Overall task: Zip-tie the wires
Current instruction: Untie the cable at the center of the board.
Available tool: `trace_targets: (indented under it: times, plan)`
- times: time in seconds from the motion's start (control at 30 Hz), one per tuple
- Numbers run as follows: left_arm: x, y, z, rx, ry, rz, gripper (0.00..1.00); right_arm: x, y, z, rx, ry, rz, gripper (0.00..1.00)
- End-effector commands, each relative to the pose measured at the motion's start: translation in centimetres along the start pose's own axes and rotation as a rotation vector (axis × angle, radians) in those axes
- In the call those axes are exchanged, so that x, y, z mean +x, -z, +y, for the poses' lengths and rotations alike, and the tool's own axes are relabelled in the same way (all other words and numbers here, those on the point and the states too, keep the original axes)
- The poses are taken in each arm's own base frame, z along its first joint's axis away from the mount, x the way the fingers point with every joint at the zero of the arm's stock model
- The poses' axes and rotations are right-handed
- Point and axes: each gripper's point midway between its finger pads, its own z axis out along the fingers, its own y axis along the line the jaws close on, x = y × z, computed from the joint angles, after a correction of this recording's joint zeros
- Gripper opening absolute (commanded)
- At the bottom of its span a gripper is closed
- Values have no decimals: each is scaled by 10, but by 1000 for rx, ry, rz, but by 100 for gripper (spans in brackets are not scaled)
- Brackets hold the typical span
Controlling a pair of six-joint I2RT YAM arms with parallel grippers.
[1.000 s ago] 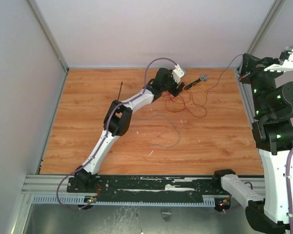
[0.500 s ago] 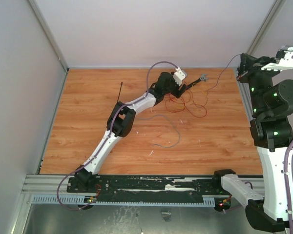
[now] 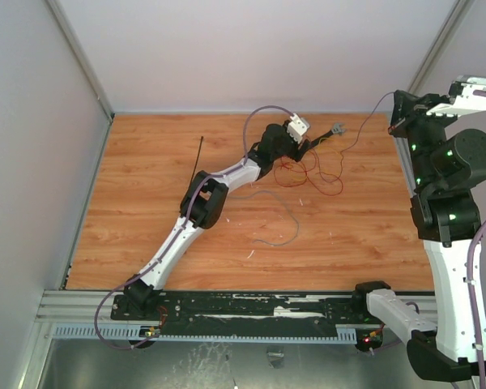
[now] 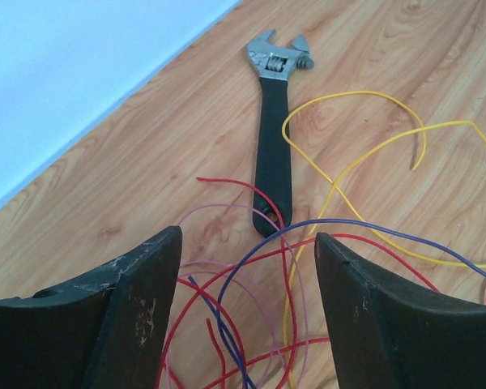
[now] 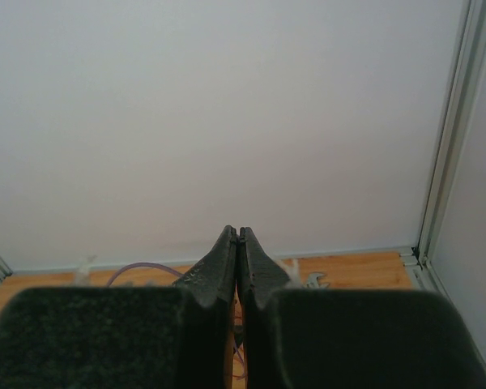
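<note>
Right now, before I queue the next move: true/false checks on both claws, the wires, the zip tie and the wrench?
1. The left claw is open, with the wires showing between its fingers. True.
2. The right claw holds the zip tie. False: it is shut on the end of a thin wire and raised toward the back wall; the zip tie lies on the table, away from both claws.
3. An adjustable wrench lies flat just beyond the wires, its head pointing toward the wall. True.
4. The wires are bundled and tied. False: they lie in a loose, spread tangle, with no tie around them.
</note>
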Motion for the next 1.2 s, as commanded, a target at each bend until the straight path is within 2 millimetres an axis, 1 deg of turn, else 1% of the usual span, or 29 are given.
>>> trace_targets:
  times: [0.0, 0.13, 0.23, 0.37, 0.4, 0.47, 0.6, 0.7, 0.8, 0.87, 0.93, 0.97, 1.0, 1.07, 1.17]
  plan:
    - [-17, -7, -2, -15, -18, -75, 72, -6, 0, -1, -5, 19, -30, 0]
    - [-16, -7, -4, -12, -31, -71, 74, -4, -1, 0, -6, 16, -28, 0]
    - [-16, -8, -12, 5, -54, -62, 77, -3, -1, 0, -11, 12, -27, 0]
    - [-17, -9, -24, 25, -103, -53, 87, -5, -1, 4, -29, 0, -30, 0]
    - [-19, -9, -27, 26, -113, -55, 89, -12, -1, 7, -41, -4, -43, 0]
    - [-24, -9, -27, 24, -114, -63, 92, -34, 2, 12, -57, -10, -86, 0]
    - [-37, -7, -26, 25, -111, -82, 94, -95, 14, 31, -135, -21, -225, 0]
    - [-46, -6, -25, 25, -104, -98, 95, -128, 19, 43, -186, -26, -304, 0]
    - [-53, -5, -23, 17, -94, -113, 96, -152, 30, 55, -245, -45, -361, 0]
    - [-58, -4, -22, 8, -84, -127, 97, -159, 38, 62, -282, -61, -380, 0]
    - [-61, -3, -20, 3, -77, -134, 97, -162, 44, 64, -297, -70, -384, 0]
    - [-63, -3, -20, 1, -75, -136, 97, -162, 45, 64, -296, -72, -383, 0]
    - [-64, -2, -18, -2, -74, -138, 94, -162, 47, 63, -292, -71, -382, 0]
    - [-66, -1, -18, -4, -72, -137, 82, -162, 48, 59, -271, -66, -380, 0]
    - [-69, 2, -16, -3, -69, -134, 67, -160, 47, 54, -243, -61, -374, 0]
